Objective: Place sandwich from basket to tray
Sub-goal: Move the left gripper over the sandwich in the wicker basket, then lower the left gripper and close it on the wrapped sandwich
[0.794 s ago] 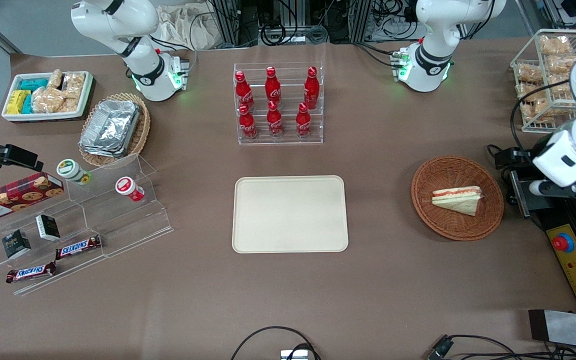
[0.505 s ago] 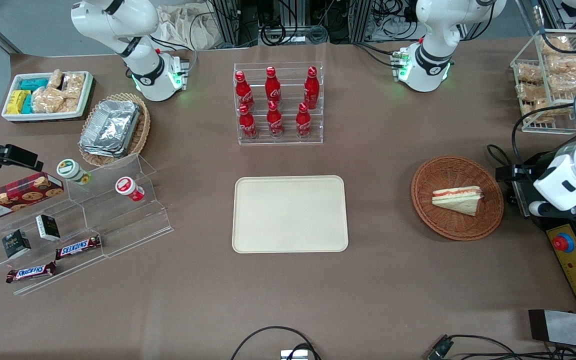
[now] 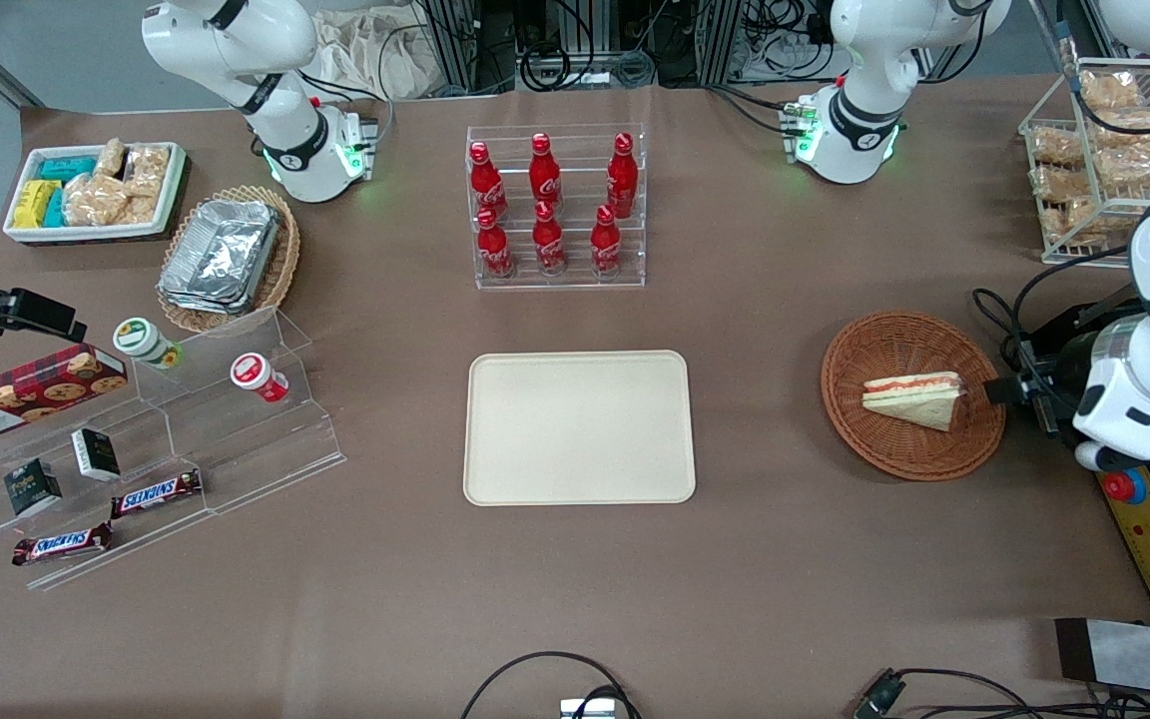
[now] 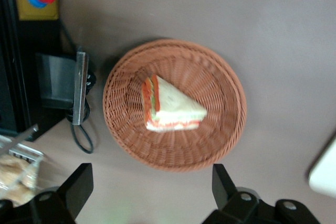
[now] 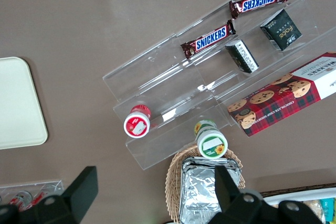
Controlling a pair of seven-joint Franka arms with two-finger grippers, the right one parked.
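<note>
The sandwich (image 3: 912, 397), a white bread wedge with red and green filling, lies in the round reddish-brown wicker basket (image 3: 874, 340) toward the working arm's end of the table. The cream tray (image 3: 579, 427) sits bare at the table's middle. My gripper (image 3: 1019, 389) hovers just outside the basket's rim, on the side away from the tray. In the left wrist view the sandwich (image 4: 173, 106) rests near the middle of the basket (image 4: 210, 77), and my gripper (image 4: 151, 177) stands open above bare table beside the rim, holding nothing. A corner of the tray (image 4: 324, 169) also shows there.
A control box with a red button (image 3: 1129, 487) and cables lie close beside my arm. A wire rack of snack packets (image 3: 1104, 150) stands farther from the camera. A rack of red bottles (image 3: 557, 205) sits farther back than the tray. A clear stand of snacks (image 3: 136, 439) is toward the parked arm's end.
My arm has swung nearer the front camera and toward the basket, bringing the gripper up to its rim. The sandwich, basket and tray have not moved.
</note>
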